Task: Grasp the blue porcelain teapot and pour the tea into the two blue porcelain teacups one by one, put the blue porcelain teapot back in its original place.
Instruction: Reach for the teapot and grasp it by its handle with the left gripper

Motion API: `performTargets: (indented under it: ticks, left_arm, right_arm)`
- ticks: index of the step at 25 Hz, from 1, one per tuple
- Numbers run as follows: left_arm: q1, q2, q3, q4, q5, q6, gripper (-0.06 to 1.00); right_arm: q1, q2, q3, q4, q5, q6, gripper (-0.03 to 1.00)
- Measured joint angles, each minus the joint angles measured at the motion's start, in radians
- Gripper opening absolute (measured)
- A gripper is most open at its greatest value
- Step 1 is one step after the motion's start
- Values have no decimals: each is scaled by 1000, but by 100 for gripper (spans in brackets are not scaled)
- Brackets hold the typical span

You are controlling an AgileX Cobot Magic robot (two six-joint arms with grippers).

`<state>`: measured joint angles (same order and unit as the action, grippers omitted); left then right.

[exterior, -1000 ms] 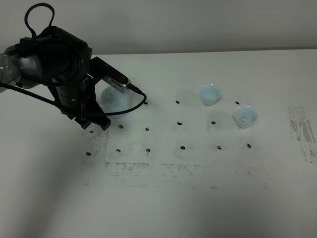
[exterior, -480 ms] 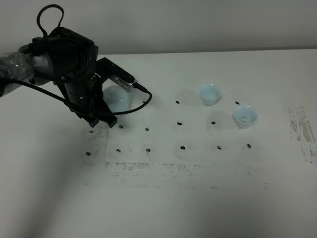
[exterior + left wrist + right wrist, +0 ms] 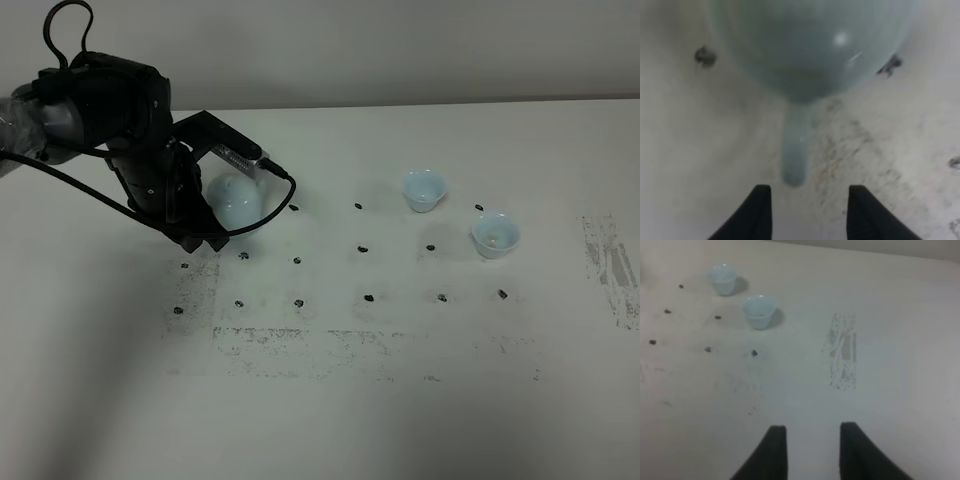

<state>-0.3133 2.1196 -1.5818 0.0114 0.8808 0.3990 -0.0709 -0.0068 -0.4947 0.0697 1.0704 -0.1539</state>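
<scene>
The teapot (image 3: 237,198) (image 3: 810,45) sits on the left part of the white table (image 3: 400,400), upright on its base, with the bulky black left arm (image 3: 100,100) leaning over it from the left. The left gripper (image 3: 200,238) (image 3: 809,197) is a little above the table on the near-left side of the pot. From the left wrist camera its two black fingertips (image 3: 760,200) stand apart, released, with nothing between them. A narrow pale blue part of the pot, handle or spout I cannot tell, points toward the gap and ends just short of it. Well to the right stand the two cups, both upright and apart from each other: the far cup (image 3: 423,189) (image 3: 722,278) toward the middle of the table, and the right cup (image 3: 495,235) (image 3: 759,311) a little nearer and further right. Whether either holds tea is too small to tell. Small black marks (image 3: 366,247) dot the tabletop in rows between pot and cups, and a grey scuffed patch (image 3: 610,265) (image 3: 842,352) lies near the right edge. The right gripper (image 3: 812,435) shows only in its own wrist camera, high above bare table beside that patch, its jaws spread and holding nothing.
</scene>
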Motion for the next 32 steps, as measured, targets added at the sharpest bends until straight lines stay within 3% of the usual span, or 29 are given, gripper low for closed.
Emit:
performTargets:
  ticks: [7,16,32]
  left_arm:
    - [0,30,0,-25,-17,57,34]
    - [0,52,0,-25,-85,13,34]
    - [0,55,-61,-29,-82,1,31]
  right_arm:
    - [0,0,0,0,0,0,28]
    - [0,0,0,0,0,0,28]
    - [0,0,0,0,0,0,28]
